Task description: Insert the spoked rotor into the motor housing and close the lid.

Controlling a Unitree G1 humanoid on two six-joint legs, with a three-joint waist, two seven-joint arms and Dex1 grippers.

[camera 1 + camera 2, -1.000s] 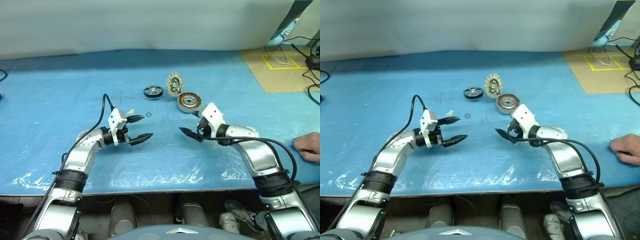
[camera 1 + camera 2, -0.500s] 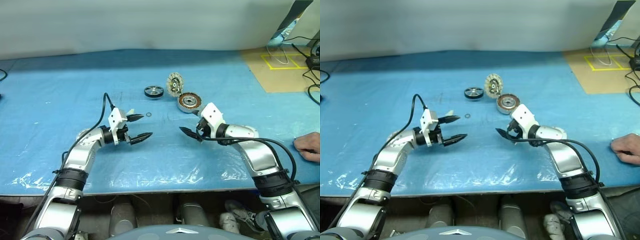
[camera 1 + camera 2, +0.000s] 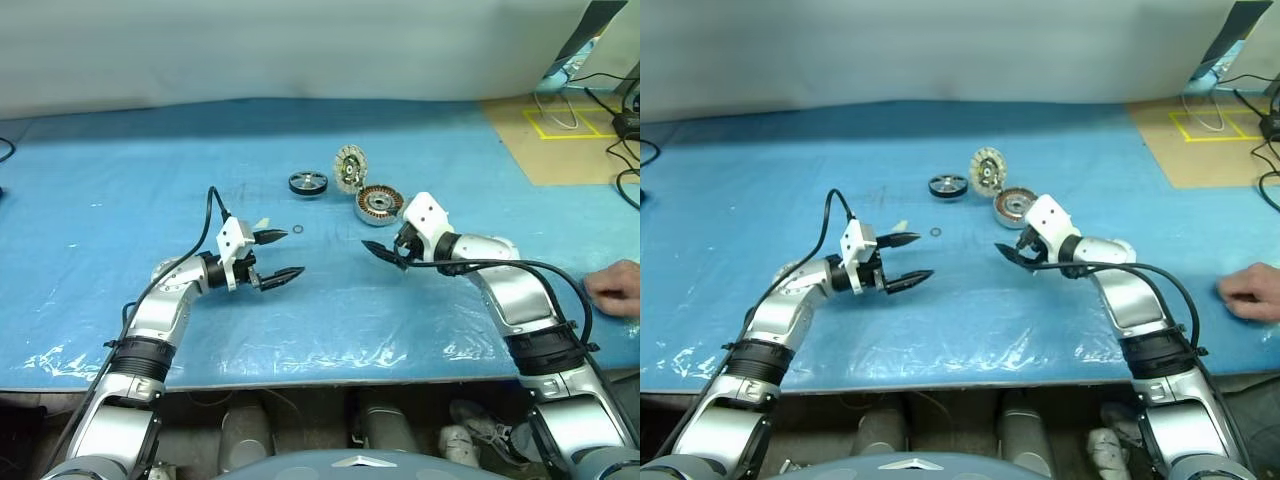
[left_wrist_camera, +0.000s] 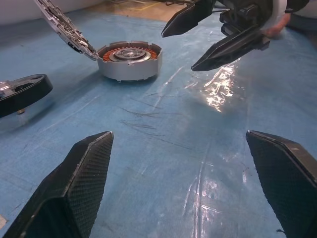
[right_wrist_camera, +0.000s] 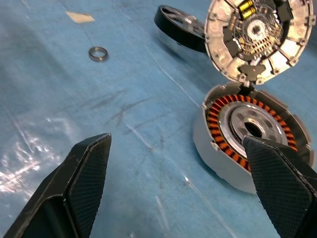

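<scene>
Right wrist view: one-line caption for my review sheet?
Open right gripper over motor housing, hinged lid raised, spoked rotor and small ring beyond.

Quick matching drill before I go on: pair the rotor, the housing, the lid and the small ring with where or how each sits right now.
Things:
1. black-rimmed spoked rotor
2. round silver motor housing with copper windings
3. pale ribbed silver lid
4. small metal ring

States:
A. standing open, hinged at the housing's rim
B. loose on the blue sheet, near the left pincer
C. flat on the sheet, left of the lid
D. open-topped, beside the right pincer

Pairs: 1-C, 2-D, 3-A, 4-B
</scene>
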